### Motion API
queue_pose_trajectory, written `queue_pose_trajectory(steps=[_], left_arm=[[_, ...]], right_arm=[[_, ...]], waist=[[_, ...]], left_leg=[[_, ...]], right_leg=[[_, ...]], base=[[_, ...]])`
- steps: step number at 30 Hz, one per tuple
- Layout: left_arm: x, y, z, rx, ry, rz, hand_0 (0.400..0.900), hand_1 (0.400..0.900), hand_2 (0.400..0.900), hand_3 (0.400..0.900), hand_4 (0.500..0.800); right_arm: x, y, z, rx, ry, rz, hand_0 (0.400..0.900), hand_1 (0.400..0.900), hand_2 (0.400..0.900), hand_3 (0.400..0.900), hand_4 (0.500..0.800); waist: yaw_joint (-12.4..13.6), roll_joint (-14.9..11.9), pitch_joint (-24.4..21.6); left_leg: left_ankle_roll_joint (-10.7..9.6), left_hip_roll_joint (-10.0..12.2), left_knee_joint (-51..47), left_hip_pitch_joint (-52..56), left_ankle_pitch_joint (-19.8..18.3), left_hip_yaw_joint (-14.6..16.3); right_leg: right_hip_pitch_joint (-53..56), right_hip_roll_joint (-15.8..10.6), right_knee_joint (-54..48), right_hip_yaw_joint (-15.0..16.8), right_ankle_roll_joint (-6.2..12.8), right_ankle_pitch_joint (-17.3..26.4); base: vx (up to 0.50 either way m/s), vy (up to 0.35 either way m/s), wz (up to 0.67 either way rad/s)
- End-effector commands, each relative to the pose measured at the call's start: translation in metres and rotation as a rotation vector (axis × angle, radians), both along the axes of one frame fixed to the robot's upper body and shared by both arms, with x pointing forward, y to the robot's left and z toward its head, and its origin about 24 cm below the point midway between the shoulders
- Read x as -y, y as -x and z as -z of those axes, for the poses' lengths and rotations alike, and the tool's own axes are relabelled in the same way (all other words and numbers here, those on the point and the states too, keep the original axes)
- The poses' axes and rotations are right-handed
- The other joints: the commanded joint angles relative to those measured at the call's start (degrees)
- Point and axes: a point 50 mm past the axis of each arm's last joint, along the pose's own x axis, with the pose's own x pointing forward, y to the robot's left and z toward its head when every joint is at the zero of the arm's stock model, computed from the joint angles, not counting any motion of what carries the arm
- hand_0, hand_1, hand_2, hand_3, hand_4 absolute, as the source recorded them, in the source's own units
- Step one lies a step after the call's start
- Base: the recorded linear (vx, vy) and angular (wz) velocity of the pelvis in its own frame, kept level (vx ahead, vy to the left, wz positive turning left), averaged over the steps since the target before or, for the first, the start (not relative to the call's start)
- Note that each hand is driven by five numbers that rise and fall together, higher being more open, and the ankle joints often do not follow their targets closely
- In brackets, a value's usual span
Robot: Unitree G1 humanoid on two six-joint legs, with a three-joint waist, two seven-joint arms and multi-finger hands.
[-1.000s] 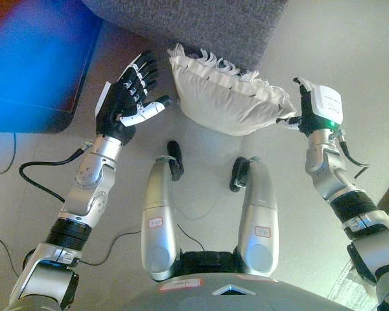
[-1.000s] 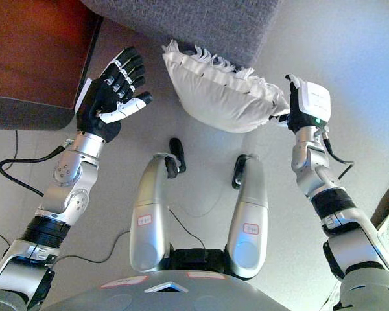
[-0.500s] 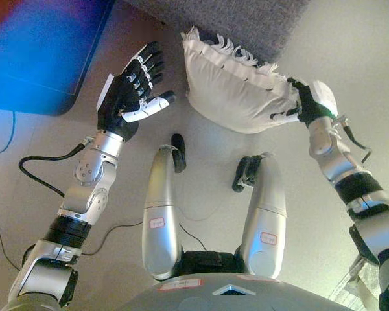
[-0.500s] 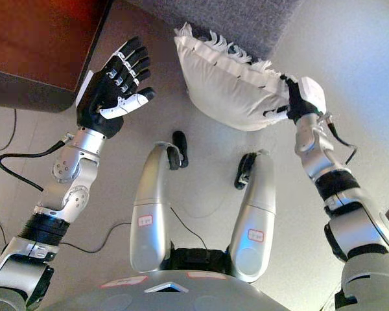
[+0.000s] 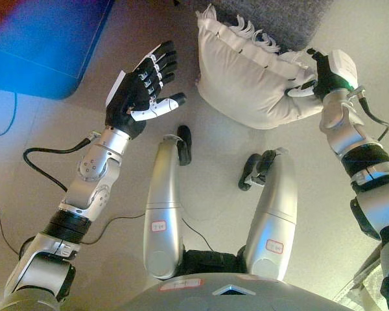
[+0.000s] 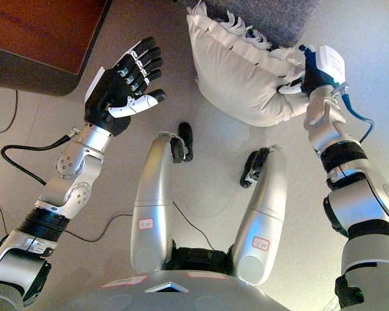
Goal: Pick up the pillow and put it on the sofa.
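Observation:
A white fringed pillow lies on the floor against the foot of the grey sofa. My right hand is at the pillow's right end, fingers over the top edge and the thumb pressed into the side, not yet pinching the cloth. My left hand is held up to the left of the pillow, palm facing it, fingers straight and spread. A small gap separates it from the pillow's left end.
A dark brown piece of furniture stands at the upper left, close behind my left hand. Pale floor stretches to the right of the sofa's corner.
The camera has shifted. My right hand has moved from beside the pillow's right corner onto it and pressed against the cloth, denting that end. My left hand stays open beside the pillow.

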Motion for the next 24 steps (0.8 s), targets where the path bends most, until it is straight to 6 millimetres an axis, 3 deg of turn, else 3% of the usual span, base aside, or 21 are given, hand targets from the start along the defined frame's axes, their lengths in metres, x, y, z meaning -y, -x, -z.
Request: queue_pose_trajectory(steps=[1,11,24], left_arm=[[0.0160,0.0056,-0.0564,0.274,0.102,0.112,0.900,0.900,0.900,0.900,0.800],[0.0114,0.0093,-0.0564,0.264,0.092,0.128,0.900,0.900,0.900,0.900,0.800],[0.0111,0.0096,-0.0543,0.250,0.080,0.120,0.900,0.900,0.900,0.900,0.800]], right_arm=[[0.0143,-0.0096,-0.0633,0.140,-0.014,0.041,0.400,0.400,0.400,0.400,0.500],[0.0210,-0.0087,-0.0570,0.053,-0.092,0.043,0.400,0.400,0.400,0.400,0.500],[0.0136,-0.0121,-0.0580,0.088,-0.235,0.000,0.400,0.400,0.400,0.400,0.500]], waist=[[0.76,4.47,-0.08],[1.62,4.62,-0.08],[2.49,4.54,-0.08]], left_leg=[[4.19,-2.54,9.01,5.32,-15.58,5.29],[4.11,-2.31,9.80,3.76,-14.33,5.13],[4.24,-1.78,9.39,4.38,-13.80,4.81]], right_leg=[[1.50,1.84,-0.32,-3.25,-1.84,2.49],[0.59,1.17,-0.57,-3.29,-1.55,4.11],[1.52,0.64,-1.26,-3.66,-1.31,4.70]], base=[[0.00,0.007,0.03],[0.00,0.003,0.02],[0.00,-0.003,0.03]])
